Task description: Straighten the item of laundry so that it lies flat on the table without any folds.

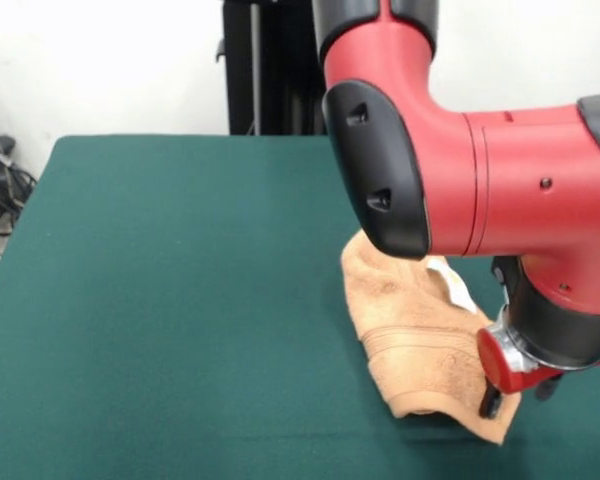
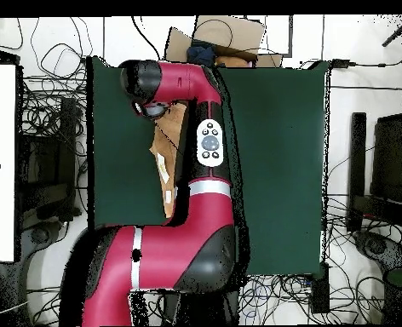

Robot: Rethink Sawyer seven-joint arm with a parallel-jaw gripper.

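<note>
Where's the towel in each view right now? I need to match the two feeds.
Front view: towel lies crumpled at lower right, under the red arm, by the pincer.
Overhead view: towel shows left of centre, mostly hidden by the arm.
Shared landmark: green table.

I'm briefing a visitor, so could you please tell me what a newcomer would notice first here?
The red arm fills the front view's right half, bending down over the table. Below it lies a crumpled, folded peach towel, with the hand low at its near right edge. From overhead, the arm covers most of the towel.
</note>
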